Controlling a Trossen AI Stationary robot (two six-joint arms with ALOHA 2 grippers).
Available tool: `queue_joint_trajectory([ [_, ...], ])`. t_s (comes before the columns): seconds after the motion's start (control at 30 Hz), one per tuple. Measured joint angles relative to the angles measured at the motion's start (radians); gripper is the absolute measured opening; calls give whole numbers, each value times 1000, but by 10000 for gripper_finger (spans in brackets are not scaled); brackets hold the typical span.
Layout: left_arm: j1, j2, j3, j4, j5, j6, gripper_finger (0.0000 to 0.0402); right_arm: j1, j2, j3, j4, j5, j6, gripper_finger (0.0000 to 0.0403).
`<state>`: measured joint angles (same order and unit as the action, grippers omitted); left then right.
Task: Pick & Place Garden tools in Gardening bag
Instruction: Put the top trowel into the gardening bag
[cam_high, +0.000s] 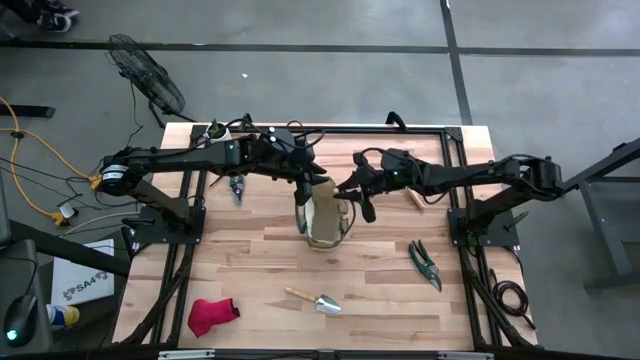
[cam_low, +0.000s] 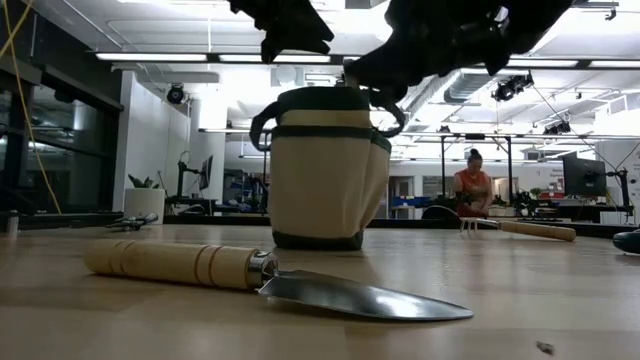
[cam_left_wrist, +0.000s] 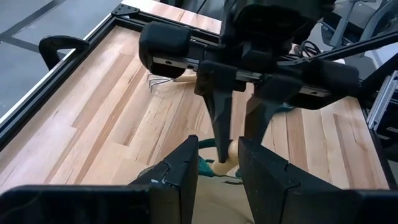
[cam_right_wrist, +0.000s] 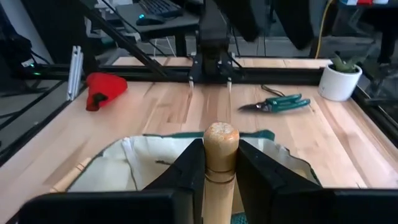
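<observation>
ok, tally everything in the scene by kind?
Wood-handled tools: 3 (trowel, rake, tool in right pincer)
Shears: 2
Glove: 1
Bag: 1
Pot: 1
Total: 8
</observation>
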<state>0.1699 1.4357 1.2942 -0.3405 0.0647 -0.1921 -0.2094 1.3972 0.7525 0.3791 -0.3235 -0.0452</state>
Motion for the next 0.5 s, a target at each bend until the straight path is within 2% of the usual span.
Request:
queue_joint_trajectory([
  [0.3, 0, 0, 0, 1, 13, 0, 111, 0, 0, 0, -26, -7, -1, 77],
  [0.5, 0, 0, 0, 2, 13, 0, 111, 0, 0, 0, -24, -1, -3, 124],
])
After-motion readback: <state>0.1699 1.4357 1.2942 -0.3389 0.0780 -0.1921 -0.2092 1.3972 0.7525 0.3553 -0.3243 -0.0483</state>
